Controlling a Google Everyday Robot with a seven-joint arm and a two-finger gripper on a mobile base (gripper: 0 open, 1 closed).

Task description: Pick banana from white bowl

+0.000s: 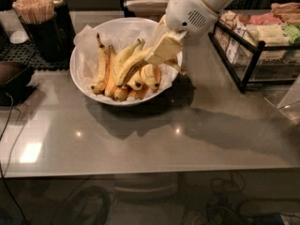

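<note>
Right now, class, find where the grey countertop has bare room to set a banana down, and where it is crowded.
Bare: the glossy grey countertop between the large round white bowl and the front edge. Crowded: the bowl, with the gripper over its yellow bananas; the black wire rack right.

hand (pixel 158 56) above white bowl (pixel 82 86), hemmed by rack (pixel 246 64) right, stick holder (pixel 44 34) left.

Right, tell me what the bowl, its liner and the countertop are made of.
White bowl: glossy, likely ceramic or melamine. Liner: crinkled, matte paper. Countertop: grey, polished stone or laminate, reflecting lights. End effector hangs over the bananas in the bowl.
</note>
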